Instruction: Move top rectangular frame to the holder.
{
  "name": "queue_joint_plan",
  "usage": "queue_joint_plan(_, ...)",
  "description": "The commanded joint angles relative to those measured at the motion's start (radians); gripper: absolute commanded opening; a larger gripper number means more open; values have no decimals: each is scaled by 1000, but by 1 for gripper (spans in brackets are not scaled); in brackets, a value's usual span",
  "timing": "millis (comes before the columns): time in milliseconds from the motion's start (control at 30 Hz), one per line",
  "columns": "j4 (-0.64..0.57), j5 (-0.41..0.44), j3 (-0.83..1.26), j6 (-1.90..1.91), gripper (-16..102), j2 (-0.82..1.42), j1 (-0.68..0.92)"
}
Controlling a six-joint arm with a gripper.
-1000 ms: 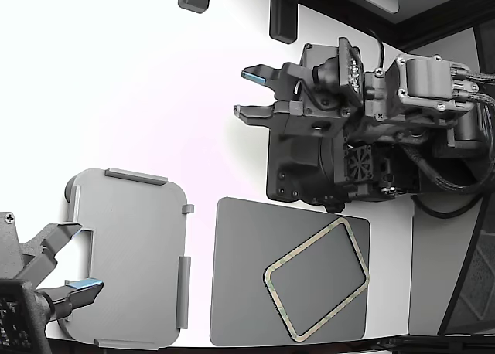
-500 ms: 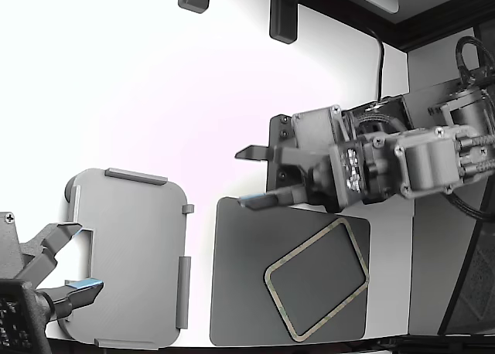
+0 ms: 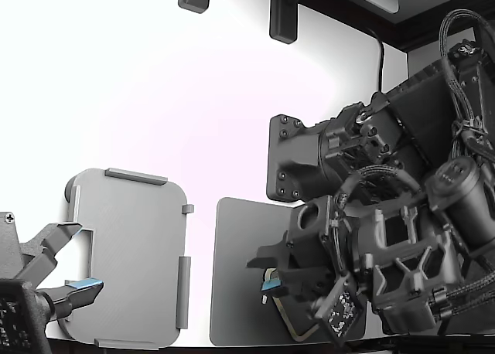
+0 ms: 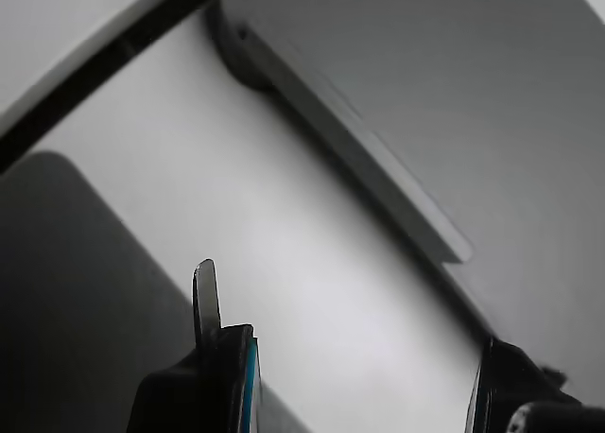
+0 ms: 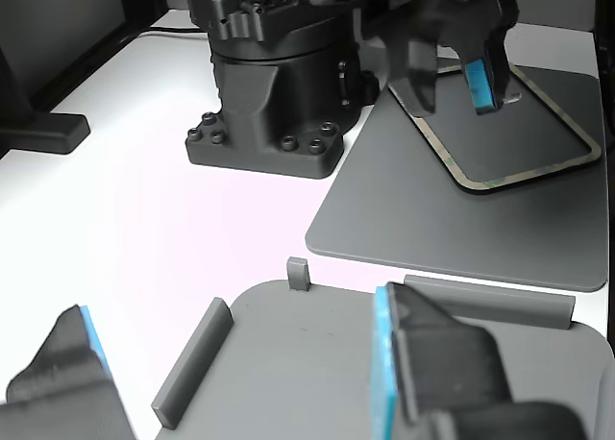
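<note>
In the exterior view my gripper (image 3: 267,273) hangs open and empty over the dark mat (image 3: 236,292), at the corner of the top rectangular frame (image 3: 272,292), with the holder (image 3: 131,253) well apart at the exterior view's left. My wrist view shows spread fingers (image 4: 206,301) holding nothing. The other view shows the frame lying flat on the mat.

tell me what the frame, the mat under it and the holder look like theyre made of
Frame: narrow open rectangular rim, mottled beige-green, perhaps film or laminate. Mat: dark grey, matte, maybe rubber or foam. Holder: light grey, matte, rigid raised tabs, probably plastic.

surface: white tabletop (image 3: 155,99), brightly lit | far edge: dark wall strip (image 3: 441,22) | dark brackets (image 3: 282,18)
</note>
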Motion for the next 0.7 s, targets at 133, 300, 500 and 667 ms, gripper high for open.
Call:
queue_joint_plan(133,9,-97,-37,-164,90,-35,118)
queue_joint_plan(300,69,-175,-69,-285,98,-83,219)
queue_joint_plan(500,86,-218,-124,-367,95,-192,321)
queue_joint_plan(667,114,-153,-184,-445,99,-327,405)
